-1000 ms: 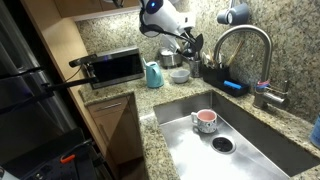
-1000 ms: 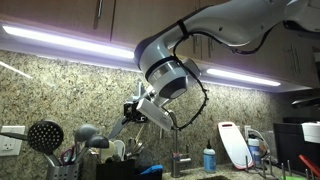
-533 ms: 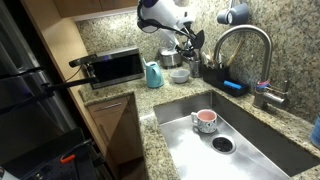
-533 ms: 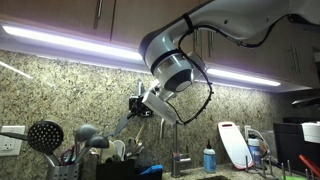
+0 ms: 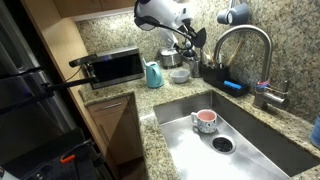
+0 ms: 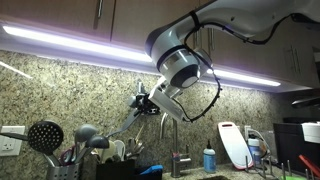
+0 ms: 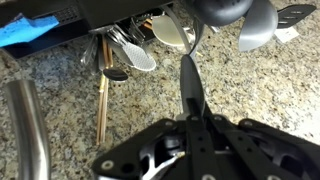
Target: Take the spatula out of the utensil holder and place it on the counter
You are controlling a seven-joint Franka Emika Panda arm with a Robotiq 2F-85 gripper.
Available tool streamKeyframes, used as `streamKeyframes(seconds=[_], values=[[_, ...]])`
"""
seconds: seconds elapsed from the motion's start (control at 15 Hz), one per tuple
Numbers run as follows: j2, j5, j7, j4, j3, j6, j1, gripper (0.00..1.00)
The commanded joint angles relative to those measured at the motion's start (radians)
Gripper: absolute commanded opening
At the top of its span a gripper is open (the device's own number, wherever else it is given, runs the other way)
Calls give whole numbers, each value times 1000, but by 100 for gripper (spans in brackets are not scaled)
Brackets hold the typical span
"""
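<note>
My gripper [image 5: 186,42] hangs over the dark utensil holder [image 5: 194,67] at the back of the granite counter [image 5: 160,95]. It is shut on the upper end of the slim grey spatula [image 6: 128,122], which slants down from the gripper [image 6: 145,102] toward the holder. In the wrist view the fingers [image 7: 193,118] pinch the spatula [image 7: 190,80], whose far end runs in among the other utensil heads at the holder [image 7: 130,12]. I cannot see its lower end.
A teal jug [image 5: 153,74], steel pot [image 5: 178,73] and toaster oven [image 5: 112,67] stand beside the holder. A black caddy [image 5: 218,74] with a blue sponge [image 5: 233,86], a faucet [image 5: 245,42] and a steel sink [image 5: 250,140] holding a pink cup [image 5: 204,120] lie nearby. Dark-headed utensils [image 6: 45,135] stand upright.
The gripper has moved up and sideways away from the holder, still shut, drawing the spatula with it.
</note>
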Motion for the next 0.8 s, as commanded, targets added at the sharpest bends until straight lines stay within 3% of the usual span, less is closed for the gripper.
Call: streamKeyframes(seconds=[0.0,0.33,0.73], values=[[-94,-22,24,-101,15,1,-44,1],[-182,-16,30,-190,-3,1,-60,1],[-259,-24,26,-328,106,-11,-167,1]])
